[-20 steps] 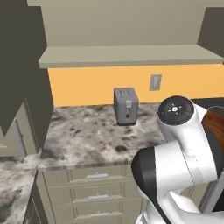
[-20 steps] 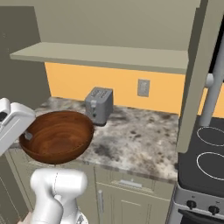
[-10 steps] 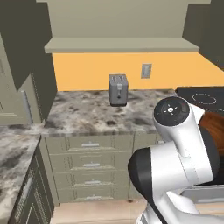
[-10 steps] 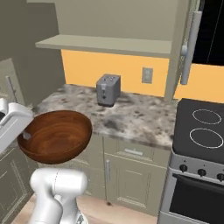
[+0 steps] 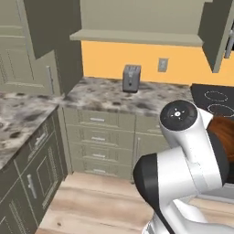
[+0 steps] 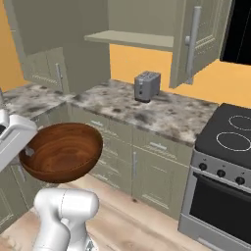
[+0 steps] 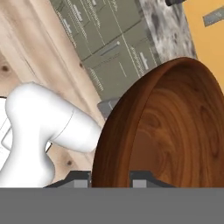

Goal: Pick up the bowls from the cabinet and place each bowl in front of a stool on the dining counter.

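Note:
My gripper (image 6: 27, 151) is shut on the rim of the dark reddish-brown wooden bowl (image 6: 62, 152), which it holds in the air above my own base, tilted with its hollow facing up and outward. In the hand view the bowl (image 7: 168, 131) rises between the two fingertips of the gripper (image 7: 111, 179). From the left base view, a brown edge of the bowl (image 5: 226, 133) peeks out behind my arm. The olive-beige wall cabinet with its flat shelf board (image 5: 137, 36) (image 6: 128, 38) hangs above the far counter, both doors (image 6: 196, 41) standing open. The glossy red bowl and the dining counter are out of view.
A grey toaster (image 5: 131, 77) (image 6: 147, 86) stands on the stone-topped counter with beige drawers (image 5: 103, 93). A stove with a black cooktop (image 6: 229, 142) is to its right. A second counter run (image 5: 18, 123) lies on the left. Wooden floor (image 5: 91, 201) stretches between me and the drawers.
The whole scene has shifted and shrunk: the base has backed away from the counter and turned, bringing floor and the left counter into view. The wooden bowl stays in the gripper.

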